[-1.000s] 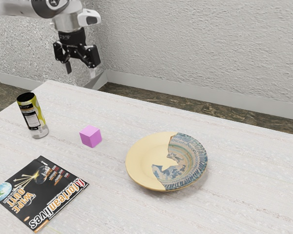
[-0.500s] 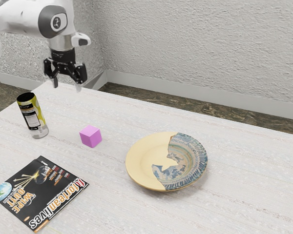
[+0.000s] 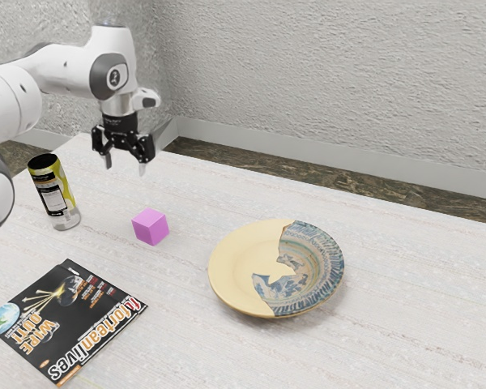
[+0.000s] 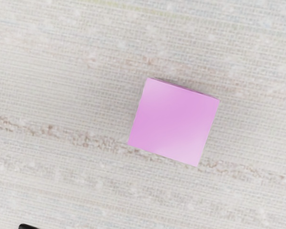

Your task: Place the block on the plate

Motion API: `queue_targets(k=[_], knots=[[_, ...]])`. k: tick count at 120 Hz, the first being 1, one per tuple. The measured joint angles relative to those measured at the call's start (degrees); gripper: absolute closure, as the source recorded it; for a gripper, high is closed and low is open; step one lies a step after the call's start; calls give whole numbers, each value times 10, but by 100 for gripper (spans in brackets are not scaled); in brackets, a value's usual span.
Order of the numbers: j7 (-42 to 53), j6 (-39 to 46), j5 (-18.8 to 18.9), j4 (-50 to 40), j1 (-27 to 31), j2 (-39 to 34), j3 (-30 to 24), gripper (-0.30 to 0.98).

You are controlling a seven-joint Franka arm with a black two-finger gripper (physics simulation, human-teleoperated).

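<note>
Looks to be near the start of the job, with the claw (image 3: 125,166) wide and empty up in the air, and with the pink block (image 3: 151,227) down on the table (image 3: 405,300) between the can (image 3: 54,193) and the plate (image 3: 233,271), not touching the one or the other. Must go down to the block next, close on it from two sides, and lift it up. Then need to carry it over, set it softly on the plate and let go, with almost all of the job left to do.

The pink block (image 3: 151,227) sits beside the plate (image 3: 236,267).
</note>
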Motion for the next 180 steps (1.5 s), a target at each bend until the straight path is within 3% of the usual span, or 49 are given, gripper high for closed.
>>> queue_targets(k=[26, 73, 180], knots=[[6, 42, -1, -2, 11, 44, -1, 0], [16, 112, 0, -87, 12, 36, -15, 0], [62, 154, 0, -135, 15, 26, -17, 0]])
